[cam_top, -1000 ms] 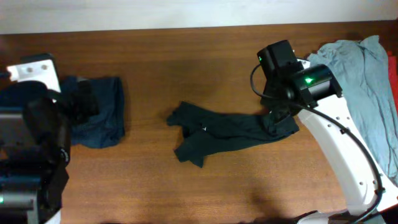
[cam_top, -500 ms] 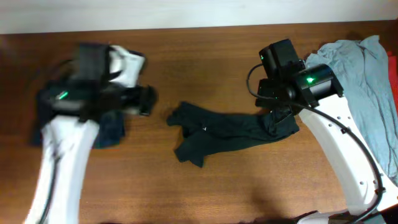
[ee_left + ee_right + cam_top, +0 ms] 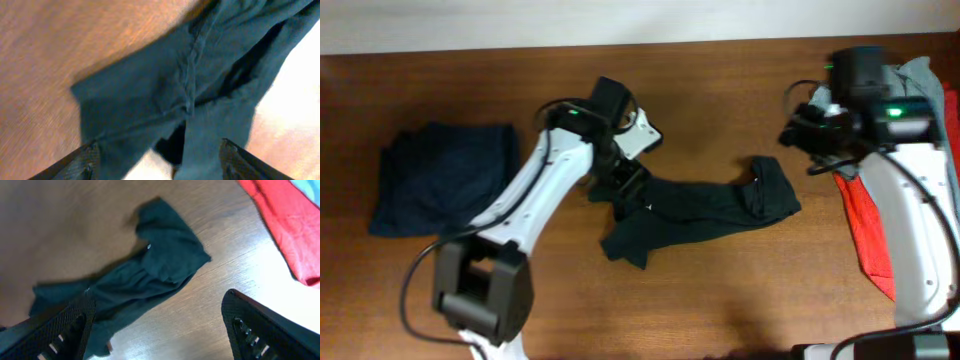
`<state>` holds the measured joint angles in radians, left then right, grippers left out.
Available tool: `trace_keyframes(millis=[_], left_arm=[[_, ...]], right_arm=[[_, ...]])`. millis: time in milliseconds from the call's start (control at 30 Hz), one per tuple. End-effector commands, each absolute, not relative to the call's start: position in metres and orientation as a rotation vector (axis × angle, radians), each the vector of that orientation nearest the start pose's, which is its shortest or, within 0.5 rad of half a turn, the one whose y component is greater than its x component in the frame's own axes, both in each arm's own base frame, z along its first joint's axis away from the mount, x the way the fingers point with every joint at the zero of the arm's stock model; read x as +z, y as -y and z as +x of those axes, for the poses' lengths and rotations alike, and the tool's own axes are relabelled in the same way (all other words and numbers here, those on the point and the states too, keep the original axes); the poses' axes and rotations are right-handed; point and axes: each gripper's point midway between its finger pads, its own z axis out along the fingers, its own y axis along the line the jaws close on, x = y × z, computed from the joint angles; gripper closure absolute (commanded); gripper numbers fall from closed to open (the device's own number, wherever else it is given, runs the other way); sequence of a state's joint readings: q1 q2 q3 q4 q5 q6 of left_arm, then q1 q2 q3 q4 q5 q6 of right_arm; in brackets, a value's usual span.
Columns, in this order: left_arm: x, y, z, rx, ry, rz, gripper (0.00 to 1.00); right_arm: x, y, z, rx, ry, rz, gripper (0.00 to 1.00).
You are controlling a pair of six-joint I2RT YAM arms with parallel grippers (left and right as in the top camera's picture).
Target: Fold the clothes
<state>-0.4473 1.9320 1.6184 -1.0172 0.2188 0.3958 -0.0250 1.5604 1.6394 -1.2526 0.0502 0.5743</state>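
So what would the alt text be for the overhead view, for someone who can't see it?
A crumpled black T-shirt lies stretched across the middle of a wooden table, with the left gripper over its left end. The right gripper hangs beyond its right end, beside a red shirt; a navy garment sits far left.

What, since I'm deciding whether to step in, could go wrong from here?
1. The black T-shirt lies twisted in a bunched strip. The left gripper, open over its overlapped left end, may pinch several layers, so the shirt would not spread flat.
2. The right gripper is open and off the cloth, near the red shirt. With that end free, a pull might just drag the strip.
3. Reaching back, it could snag the red shirt.
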Motion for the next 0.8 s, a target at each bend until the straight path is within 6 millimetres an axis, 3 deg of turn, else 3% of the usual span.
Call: trace_keyframes(millis=[0,133,300,333,433,500,633,767], left_arm=[[0.073,0.228,0.362,-0.267,-2.605,1.387,0.28],[0.043,0.236,0.368,-0.133,-2.598,1.450,0.34],[0.021,0.247,0.361,-0.126,-2.606,1.514,0.39],[0.017,0.250,0.358,-0.127,-2.598,1.543,0.44],[0.015,0.253,0.358,-0.099,-2.576,1.570,0.76],[0.016,0.249,0.362,-0.037,-2.574,1.564,0.90],[0.027,0.228,0.379,0.191,-2.602,1.452,0.95],[0.049,0.222,0.386,0.257,-2.576,1.424,0.97]], right_arm=[[0.235,0.025,0.348,0.206,-2.613,0.852,0.18],[0.233,0.039,0.342,0.190,-2.626,0.875,0.18],[0.233,0.040,0.341,0.185,-2.629,0.871,0.18],[0.233,0.041,0.341,0.186,-2.629,0.871,0.18],[0.233,0.040,0.342,0.186,-2.627,0.870,0.18],[0.233,0.041,0.341,0.185,-2.628,0.871,0.18],[0.232,0.040,0.341,0.185,-2.631,0.871,0.18],[0.233,0.040,0.341,0.185,-2.631,0.871,0.18]])
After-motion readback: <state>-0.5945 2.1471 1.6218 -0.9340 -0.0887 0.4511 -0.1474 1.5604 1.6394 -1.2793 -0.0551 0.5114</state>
